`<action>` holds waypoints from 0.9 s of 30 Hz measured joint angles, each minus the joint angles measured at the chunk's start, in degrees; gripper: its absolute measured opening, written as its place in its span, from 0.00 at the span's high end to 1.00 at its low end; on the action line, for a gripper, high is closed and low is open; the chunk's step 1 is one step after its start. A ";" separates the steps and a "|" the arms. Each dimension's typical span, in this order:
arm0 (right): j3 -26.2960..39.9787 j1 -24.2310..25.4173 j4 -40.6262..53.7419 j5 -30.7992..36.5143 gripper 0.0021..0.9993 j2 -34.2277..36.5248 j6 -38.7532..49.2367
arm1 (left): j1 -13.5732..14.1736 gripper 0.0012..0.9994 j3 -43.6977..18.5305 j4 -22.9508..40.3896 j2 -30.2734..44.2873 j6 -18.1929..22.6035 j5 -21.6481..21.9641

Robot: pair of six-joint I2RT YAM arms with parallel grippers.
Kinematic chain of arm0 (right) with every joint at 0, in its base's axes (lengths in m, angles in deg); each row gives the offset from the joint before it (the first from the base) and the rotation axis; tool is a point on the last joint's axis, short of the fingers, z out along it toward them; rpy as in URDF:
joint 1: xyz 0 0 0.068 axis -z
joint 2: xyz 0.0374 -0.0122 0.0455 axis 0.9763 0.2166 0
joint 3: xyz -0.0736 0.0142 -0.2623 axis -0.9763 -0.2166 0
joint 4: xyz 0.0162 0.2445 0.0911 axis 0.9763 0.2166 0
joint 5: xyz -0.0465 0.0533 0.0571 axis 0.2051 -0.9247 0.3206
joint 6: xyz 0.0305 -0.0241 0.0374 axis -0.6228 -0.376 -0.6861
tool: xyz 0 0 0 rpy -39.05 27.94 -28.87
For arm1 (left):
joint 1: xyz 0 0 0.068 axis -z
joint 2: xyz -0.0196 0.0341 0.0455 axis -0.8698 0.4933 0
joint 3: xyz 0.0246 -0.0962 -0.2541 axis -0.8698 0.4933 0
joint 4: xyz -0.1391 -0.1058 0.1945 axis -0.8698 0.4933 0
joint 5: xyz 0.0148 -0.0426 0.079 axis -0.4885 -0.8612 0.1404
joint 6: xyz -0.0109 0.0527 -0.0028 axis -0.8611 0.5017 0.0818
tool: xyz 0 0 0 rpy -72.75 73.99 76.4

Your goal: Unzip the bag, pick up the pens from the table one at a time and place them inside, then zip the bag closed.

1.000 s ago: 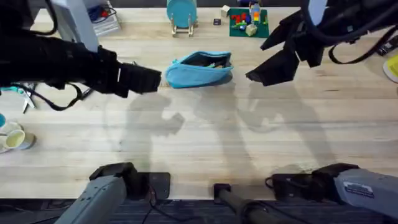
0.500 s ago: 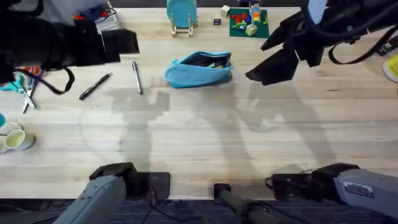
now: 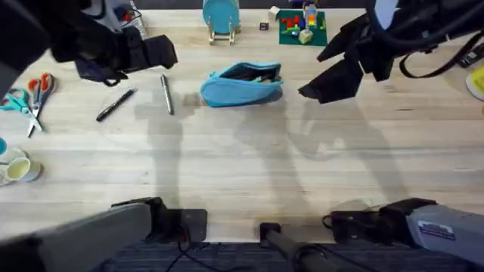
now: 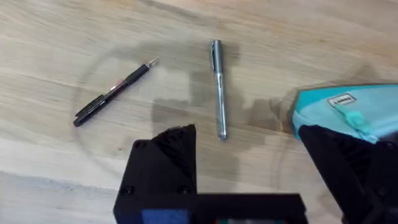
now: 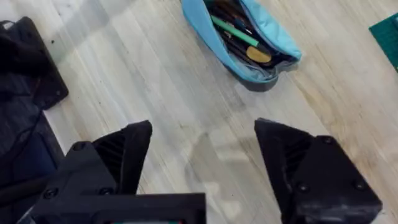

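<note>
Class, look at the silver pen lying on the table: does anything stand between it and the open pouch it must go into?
Nothing visible does. Bare table lies between the silver pen and the unzipped bag; the black pen lies on the pen's other side.

Open tool (image 4: 249,168) above silver pen (image 4: 218,87), black pen (image 4: 113,93), bag (image 4: 339,106) beside

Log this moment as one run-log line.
bag: unzipped, items inside | silver pen, black pen: on table | left gripper: open above pens | right gripper: open
</note>
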 joint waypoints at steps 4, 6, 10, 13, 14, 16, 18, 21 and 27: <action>0.00 0.00 -0.03 0.00 0.00 0.01 0.00 | 0.00 0.00 0.00 -1.23 5.16 -0.15 0.00; 0.00 0.00 0.00 0.00 0.00 0.02 0.00 | 0.00 0.00 0.00 -1.56 7.38 -0.22 0.00; 0.00 0.00 -0.01 0.00 0.00 0.01 0.00 | 0.00 0.00 0.00 -2.05 11.88 -0.24 0.00; 0.00 0.00 0.00 0.00 0.00 0.00 0.00 | 0.00 0.00 0.00 -2.74 15.25 -0.24 0.00; 0.00 0.00 -0.02 0.00 0.00 0.00 0.00 | 0.00 0.00 0.00 -3.16 16.47 -0.24 0.00; 0.00 0.00 -0.01 0.00 0.00 0.02 0.00 | 0.00 0.00 0.00 -3.92 18.58 -0.24 0.00; 0.00 0.00 -0.02 0.00 0.00 0.02 0.00 | 0.00 0.00 0.00 -4.92 20.36 -0.24 0.00; 0.00 0.00 -0.02 0.00 0.00 0.00 0.00 | 0.00 0.00 0.00 -6.61 22.32 -0.24 0.00; 0.00 0.00 -0.02 0.00 0.00 0.02 0.00 | 0.00 0.00 -0.12 -8.61 24.64 -0.24 0.38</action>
